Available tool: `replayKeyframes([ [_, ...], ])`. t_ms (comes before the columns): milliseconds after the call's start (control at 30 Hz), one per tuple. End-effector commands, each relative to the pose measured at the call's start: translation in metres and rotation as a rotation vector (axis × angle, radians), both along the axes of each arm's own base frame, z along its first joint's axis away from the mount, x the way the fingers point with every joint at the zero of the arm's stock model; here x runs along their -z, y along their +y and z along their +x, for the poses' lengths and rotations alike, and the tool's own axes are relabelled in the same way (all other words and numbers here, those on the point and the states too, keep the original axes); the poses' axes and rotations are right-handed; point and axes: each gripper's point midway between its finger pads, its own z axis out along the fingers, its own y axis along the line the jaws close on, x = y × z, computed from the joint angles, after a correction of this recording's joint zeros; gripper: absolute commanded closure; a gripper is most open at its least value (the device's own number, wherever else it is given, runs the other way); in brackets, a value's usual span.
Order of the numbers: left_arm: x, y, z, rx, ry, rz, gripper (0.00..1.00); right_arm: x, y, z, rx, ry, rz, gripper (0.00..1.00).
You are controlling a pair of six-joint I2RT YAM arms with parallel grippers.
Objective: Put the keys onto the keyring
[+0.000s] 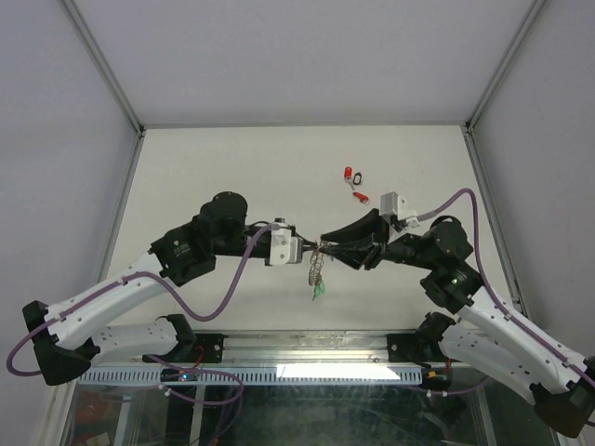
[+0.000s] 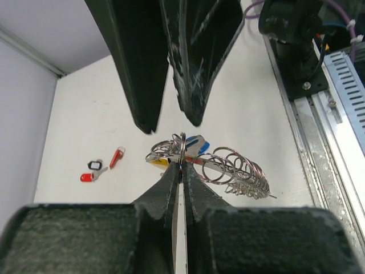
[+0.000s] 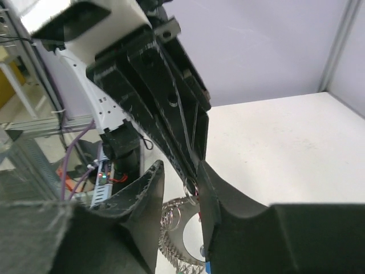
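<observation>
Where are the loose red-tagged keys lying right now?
In the top view, the red-tagged keys lie on the table just right of centre, beyond the left gripper and right gripper, apart from the keyring hanging between them.

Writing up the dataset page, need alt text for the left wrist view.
The left gripper, at bottom centre, is pinched shut on a thin silvery ring of the keyring, whose coils spread to the right. The open right gripper reaches in from above; red-tagged keys lie on the white table at left.
</observation>
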Motion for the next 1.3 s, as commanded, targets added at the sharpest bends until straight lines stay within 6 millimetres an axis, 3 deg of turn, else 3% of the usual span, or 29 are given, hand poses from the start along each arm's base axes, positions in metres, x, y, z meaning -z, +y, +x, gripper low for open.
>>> replayKeyframes([
  [0, -0.015, 0.006, 0.014, -0.052, -0.085, 0.041, 1.0, -0.024, -0.014, 0.011, 0.118, -0.061, -0.048, 0.65],
  [133, -0.007, 0.012, 0.023, -0.083, -0.119, 0.115, 1.0, -0.018, -0.024, 0.032, 0.257, 0.082, -0.14, 0.57],
  [267, 0.0, 0.015, 0.03, -0.099, -0.144, 0.185, 1.0, 0.001, -0.023, 0.047, 0.312, 0.191, -0.283, 0.46],
  [367, 0.007, 0.017, 0.034, -0.091, -0.145, 0.254, 1.0, 0.02, -0.022, 0.053, 0.329, 0.269, -0.402, 0.45],
  [567, 0.018, 0.02, 0.035, -0.062, -0.141, 0.362, 1.0, 0.032, -0.015, 0.05, 0.261, 0.342, -0.547, 0.45],
  [867, 0.024, 0.025, 0.036, -0.03, -0.149, 0.459, 1.0, 0.026, 0.004, 0.032, 0.092, 0.421, -0.567, 0.45],
  [1267, 0.022, 0.024, 0.035, 0.003, -0.147, 0.489, 1.0, 0.043, 0.027, 0.036, 0.029, 0.523, -0.547, 0.5],
])
